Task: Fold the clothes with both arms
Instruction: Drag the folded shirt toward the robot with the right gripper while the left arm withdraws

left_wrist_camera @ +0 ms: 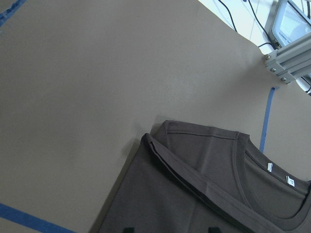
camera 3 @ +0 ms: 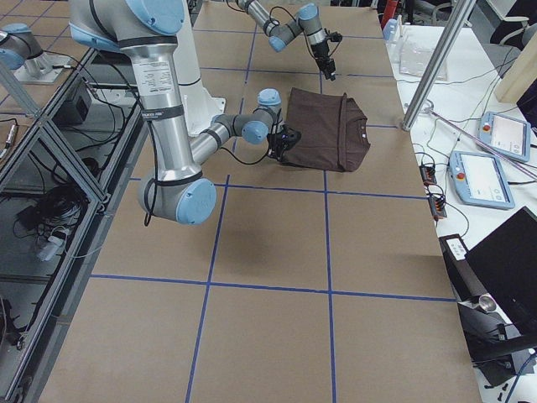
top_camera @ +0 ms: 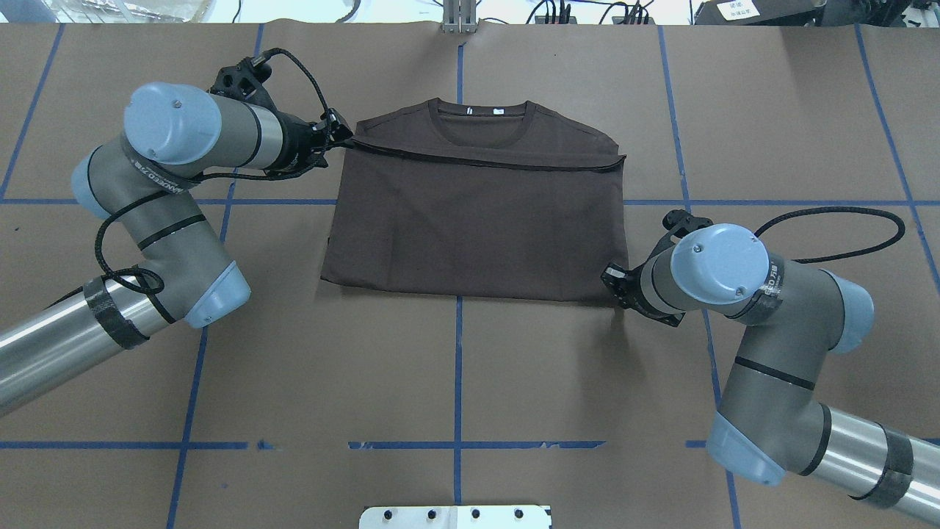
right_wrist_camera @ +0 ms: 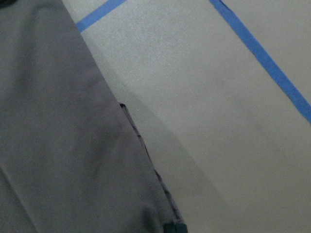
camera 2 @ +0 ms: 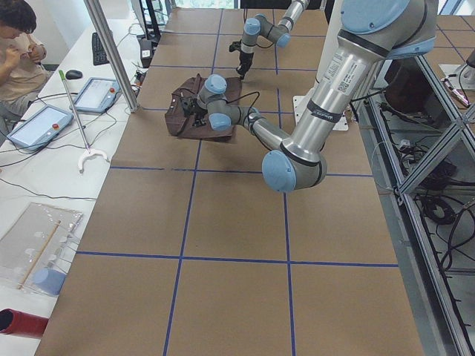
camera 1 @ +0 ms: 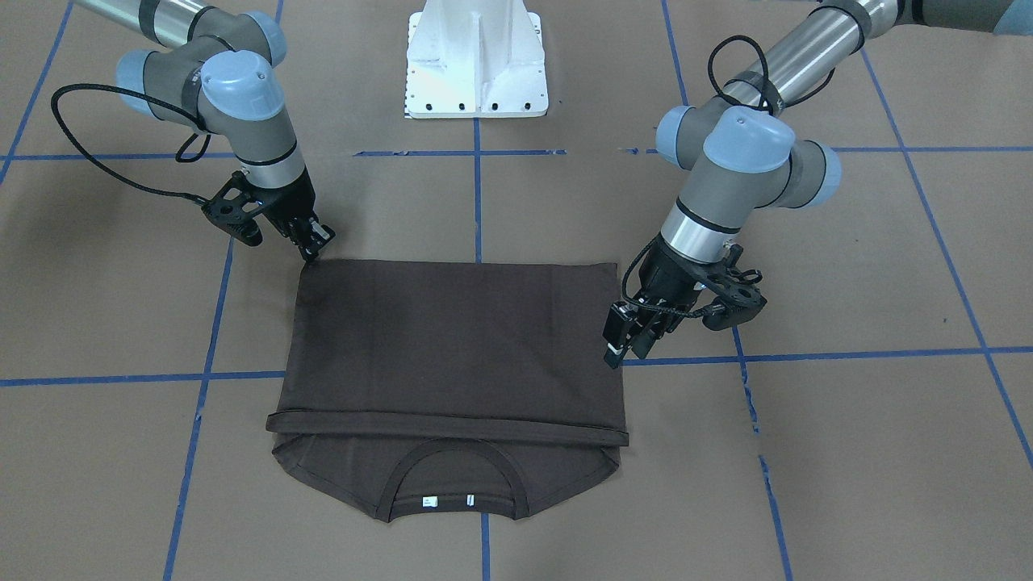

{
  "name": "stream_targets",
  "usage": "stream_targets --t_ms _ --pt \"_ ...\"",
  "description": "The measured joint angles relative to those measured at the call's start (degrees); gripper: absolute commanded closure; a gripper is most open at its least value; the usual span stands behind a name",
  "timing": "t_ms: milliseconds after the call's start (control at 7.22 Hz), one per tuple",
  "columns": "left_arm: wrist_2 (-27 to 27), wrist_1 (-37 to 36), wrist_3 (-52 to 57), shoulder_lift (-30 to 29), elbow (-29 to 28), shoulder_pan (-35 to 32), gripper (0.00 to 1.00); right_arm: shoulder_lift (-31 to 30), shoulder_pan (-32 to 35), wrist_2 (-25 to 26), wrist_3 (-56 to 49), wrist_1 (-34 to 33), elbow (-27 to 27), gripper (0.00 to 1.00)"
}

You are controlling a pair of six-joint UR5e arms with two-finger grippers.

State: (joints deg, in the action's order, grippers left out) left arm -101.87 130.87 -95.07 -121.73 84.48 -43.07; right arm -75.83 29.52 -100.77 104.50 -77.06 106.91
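Across mid-table your dark brown short-sleeved T-shirt [camera 1: 452,339] lies with its long axis side to side. Your left black gripper [camera 1: 620,349], jaws spread, hangs at its far left corner. Your right black gripper [camera 1: 311,252] is at the near right corner, and you cannot tell its grip.

Nothing is legible: the marks on the white neck tags [camera 1: 429,502] of the T-shirt [camera 1: 452,339] and the lettering on the left arm [camera 2: 338,70] are too small.
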Motion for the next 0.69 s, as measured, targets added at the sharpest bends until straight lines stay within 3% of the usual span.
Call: stream_targets --t_ms 692 --pt "-0.1 0.0 -1.3 -0.2 0.2 0.4 0.40 -8.4 -1.7 -3.4 0.0 0.0 11.5 1.00"
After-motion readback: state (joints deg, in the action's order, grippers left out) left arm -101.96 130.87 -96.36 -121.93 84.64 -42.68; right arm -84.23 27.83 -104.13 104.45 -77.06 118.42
